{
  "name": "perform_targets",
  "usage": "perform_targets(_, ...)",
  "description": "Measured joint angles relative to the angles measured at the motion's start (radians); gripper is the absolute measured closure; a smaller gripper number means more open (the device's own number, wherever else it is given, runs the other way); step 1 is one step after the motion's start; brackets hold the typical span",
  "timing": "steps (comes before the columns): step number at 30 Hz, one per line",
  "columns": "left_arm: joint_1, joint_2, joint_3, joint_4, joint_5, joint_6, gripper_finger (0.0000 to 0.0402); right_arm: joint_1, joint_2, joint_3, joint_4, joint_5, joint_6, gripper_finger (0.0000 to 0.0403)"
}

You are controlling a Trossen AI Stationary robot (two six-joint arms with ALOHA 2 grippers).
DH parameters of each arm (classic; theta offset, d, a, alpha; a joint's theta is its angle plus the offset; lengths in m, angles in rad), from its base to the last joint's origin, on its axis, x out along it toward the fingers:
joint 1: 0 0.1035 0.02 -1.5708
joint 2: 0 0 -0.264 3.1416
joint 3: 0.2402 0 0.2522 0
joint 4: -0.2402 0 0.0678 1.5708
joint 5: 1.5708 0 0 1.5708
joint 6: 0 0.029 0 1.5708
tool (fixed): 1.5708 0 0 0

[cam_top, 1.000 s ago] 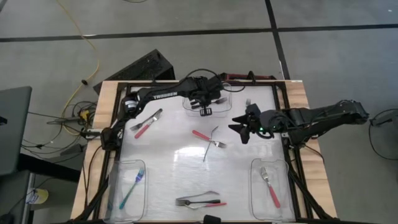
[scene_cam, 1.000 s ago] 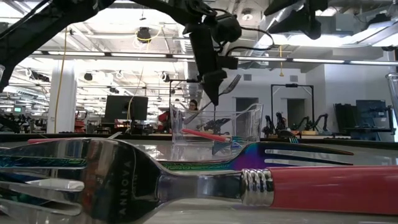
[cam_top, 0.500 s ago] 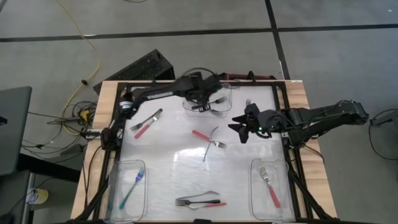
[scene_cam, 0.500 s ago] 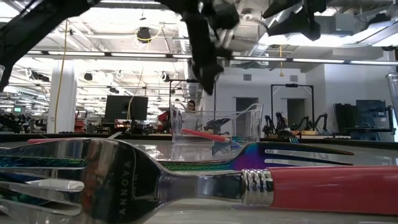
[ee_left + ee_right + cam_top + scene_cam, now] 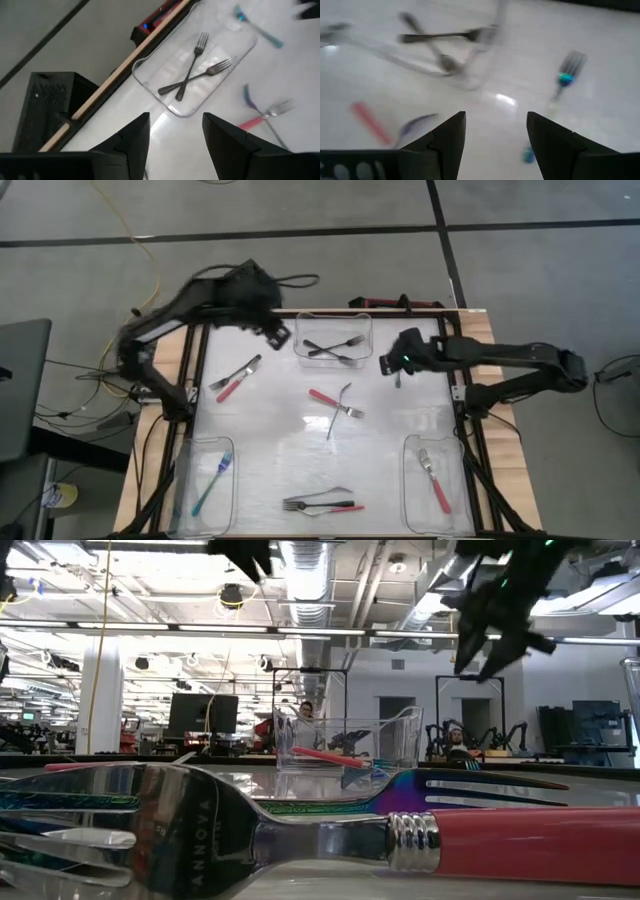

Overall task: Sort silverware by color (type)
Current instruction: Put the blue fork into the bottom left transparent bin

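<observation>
Beside the far clear bin (image 5: 333, 347), on its right, lay a blue-handled fork (image 5: 563, 79), and the right gripper (image 5: 393, 363) hung right over it with its jaws spread wide and nothing between them. That fork's long axis ran roughly front to back of the table; in the right wrist view its tines pointed away from the fingers (image 5: 445, 137).

Inside the far bin two dark forks (image 5: 335, 348) lay crossed in an X, both tine ends toward the bin's right side. The left gripper (image 5: 272, 330) was off the bin's left corner, out over the table's back edge, jaws open and empty.

Nearer than the bin, mid-table, a red-handled utensil (image 5: 322, 397) crossed a silver one (image 5: 340, 408), the silver one's length running near to far. Left of the bin lay a red-handled fork (image 5: 236, 378), slanting, head toward the bin. Well nearer, a blue-handled fork (image 5: 212, 483) sat in the near-left bin (image 5: 203, 485), a red-handled fork (image 5: 434, 480) in the near-right bin (image 5: 436, 482), and a small pile of utensils (image 5: 320, 502) lay sideways between those two.
</observation>
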Motion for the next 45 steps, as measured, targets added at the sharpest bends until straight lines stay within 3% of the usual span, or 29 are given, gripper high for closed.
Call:
perform_targets(4, -0.011, -0.178, -0.143, 0.084, -0.002, -0.068, 0.0232, -0.12, 0.122, 0.001, -0.026, -0.044, -0.042, 0.0171)
perform_targets(10, -0.024, -0.388, -0.45, 0.322, 0.009, -0.155, 0.0232, -0.237, 0.314, -0.001, -0.032, -0.072, -0.125, 0.0171)
perform_targets(17, -0.024, -0.501, -0.693, 0.459, 0.036, -0.232, 0.0232, -0.315, 0.363, -0.113, 0.171, -0.142, -0.19, 0.0171)
perform_targets(22, -0.023, -0.502, -0.729, 0.458, 0.038, -0.271, 0.0232, -0.321, 0.358, -0.22, 0.308, -0.157, -0.174, 0.0181)
perform_targets(26, -0.023, -0.496, -0.729, 0.483, 0.054, -0.274, 0.0232, -0.3, 0.353, -0.289, 0.388, -0.126, -0.17, 0.021)
perform_targets(36, -0.023, -0.497, -0.728, 0.526, 0.104, -0.275, 0.0232, -0.213, 0.355, -0.312, 0.373, -0.041, -0.08, 0.0382)
perform_targets(40, -0.024, -0.515, -0.728, 0.461, 0.17, -0.248, 0.0232, -0.198, 0.328, -0.317, 0.339, -0.043, -0.041, 0.038)
perform_targets(45, -0.024, -0.585, -0.728, 0.314, 0.148, -0.287, 0.0232, -0.178, 0.213, -0.327, 0.204, -0.09, -0.003, 0.0382)
